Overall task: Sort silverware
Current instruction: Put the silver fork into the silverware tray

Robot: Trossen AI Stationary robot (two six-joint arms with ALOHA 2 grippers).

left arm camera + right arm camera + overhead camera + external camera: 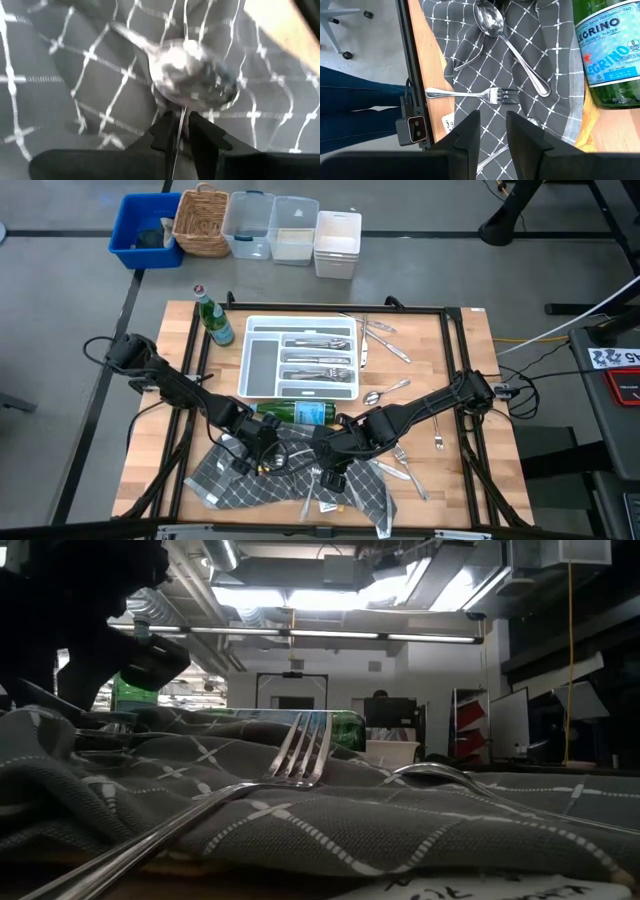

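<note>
Your left gripper is down on the gray checked cloth at the front of the table, and just ahead of its fingertips lies a spoon, bowl nearest the fingers, handle running away from them. The fingers stand only slightly apart with a thin bright edge of metal showing in the gap; you cannot tell from here whether they pinch it or merely straddle it. Your right gripper hangs over the same cloth beside the left one, fingers parted and holding nothing. Just beyond its tips a fork lies crosswise, and farther out the spoon by your left gripper lies at a slant on the cloth. Off to one side of that gripper lies a green bottle on its side at the cloth's edge. Behind both grippers, the white tray already holds silverware in its slots, and more loose pieces lie scattered on the bare wood beside it.
</note>
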